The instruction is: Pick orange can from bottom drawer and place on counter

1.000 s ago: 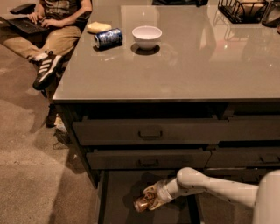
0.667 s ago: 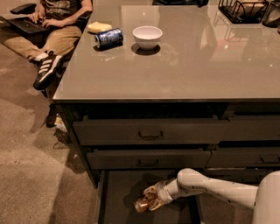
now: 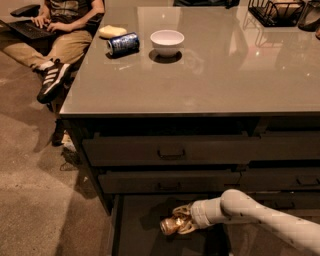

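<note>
The orange can (image 3: 169,225) is held on its side over the open bottom drawer (image 3: 137,235), its silver end facing left. My gripper (image 3: 181,221) reaches in from the right on a white arm (image 3: 250,216), and its fingers (image 3: 182,212) are closed around the can above and below. The can sits low over the drawer's dark floor. The counter (image 3: 220,70) stretches above the drawer fronts, glossy grey-beige.
On the counter stand a white bowl (image 3: 167,42), a blue can (image 3: 122,44) on its side, a yellow object (image 3: 112,31) and a black wire rack (image 3: 278,10). Two handled drawers (image 3: 171,153) sit above the open one. A seated person (image 3: 55,35) is at far left.
</note>
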Motion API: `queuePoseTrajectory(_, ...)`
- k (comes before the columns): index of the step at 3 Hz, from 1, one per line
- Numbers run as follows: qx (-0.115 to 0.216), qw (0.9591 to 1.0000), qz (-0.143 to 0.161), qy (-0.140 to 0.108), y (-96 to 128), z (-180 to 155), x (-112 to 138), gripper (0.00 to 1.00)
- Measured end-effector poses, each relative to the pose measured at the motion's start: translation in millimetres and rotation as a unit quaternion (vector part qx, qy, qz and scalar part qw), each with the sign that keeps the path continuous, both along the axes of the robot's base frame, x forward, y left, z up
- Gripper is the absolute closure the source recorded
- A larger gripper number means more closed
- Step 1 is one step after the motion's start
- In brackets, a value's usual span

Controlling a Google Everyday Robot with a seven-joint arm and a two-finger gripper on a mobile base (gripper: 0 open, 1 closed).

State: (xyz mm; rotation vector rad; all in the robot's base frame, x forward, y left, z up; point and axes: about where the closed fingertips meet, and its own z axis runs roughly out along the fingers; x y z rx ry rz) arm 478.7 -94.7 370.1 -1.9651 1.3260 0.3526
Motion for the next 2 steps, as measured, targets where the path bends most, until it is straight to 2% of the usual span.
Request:
queuePoseTrajectory(1,0.018,0.9992,-0.018,-0.03,-24,56,0,1.0)
queuePoseTrajectory(2,0.038,0.9977,-0.037,-0.041,-43,96,5,1.0)
